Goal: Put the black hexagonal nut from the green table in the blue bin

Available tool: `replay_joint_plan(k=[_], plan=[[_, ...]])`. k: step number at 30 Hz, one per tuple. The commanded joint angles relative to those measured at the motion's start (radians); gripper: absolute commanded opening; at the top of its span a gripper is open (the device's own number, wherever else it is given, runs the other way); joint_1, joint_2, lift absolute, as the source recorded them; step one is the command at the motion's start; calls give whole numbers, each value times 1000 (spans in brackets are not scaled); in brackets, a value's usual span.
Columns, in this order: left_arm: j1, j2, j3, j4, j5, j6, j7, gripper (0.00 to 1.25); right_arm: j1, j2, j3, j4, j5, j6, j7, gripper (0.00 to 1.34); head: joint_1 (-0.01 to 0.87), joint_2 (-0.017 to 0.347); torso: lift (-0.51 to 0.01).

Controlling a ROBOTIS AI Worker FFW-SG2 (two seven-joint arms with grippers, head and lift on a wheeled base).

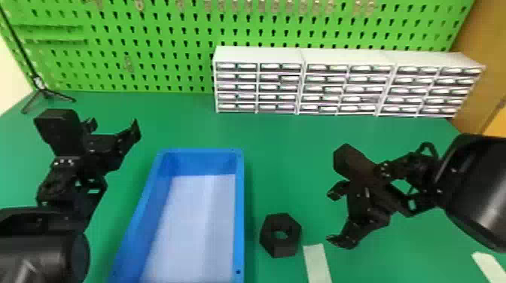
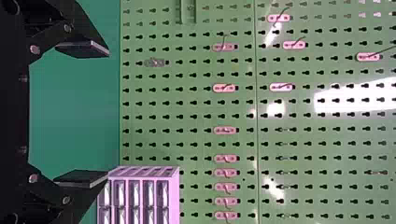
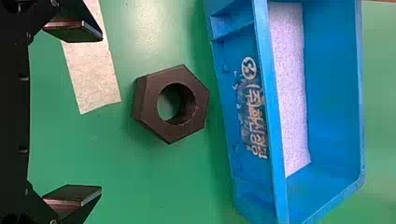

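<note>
Flat black fingers mark both the left gripper point(image 1: 114, 127) and the right gripper point(image 1: 331, 217). Beyond the left gripper, the bright green perforated pegboard point(image 1: 150, 43) carries rows of black keyhole slots; beyond the right, white boxy drawer cabinets point(image 1: 259, 55) make a grid of dark fronts with pale patches. Between the grippers, a solid blue rectangular bin point(image 1: 239, 214) has whitish print on its outer wall and a pale bluish-white base. Near the right gripper, the thick hexagonal nut point(image 1: 280, 250) is plain black, the flat tape strip point(image 1: 317, 263) off-white, the smooth tabletop point(image 1: 293, 169) deep green.
</note>
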Motion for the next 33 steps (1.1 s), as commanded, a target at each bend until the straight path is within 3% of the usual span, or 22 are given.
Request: replay_joint_plan(k=[1, 33], plan=[[-2, 1, -1, 0, 0, 0, 1, 913, -3, -1, -3, 0, 10, 5, 4, 1189, 686, 28, -96], [-5, 1, -4, 0, -4, 3, -1, 913, -7, 22, 3, -3, 3, 10, 6, 1189, 686, 28, -96]])
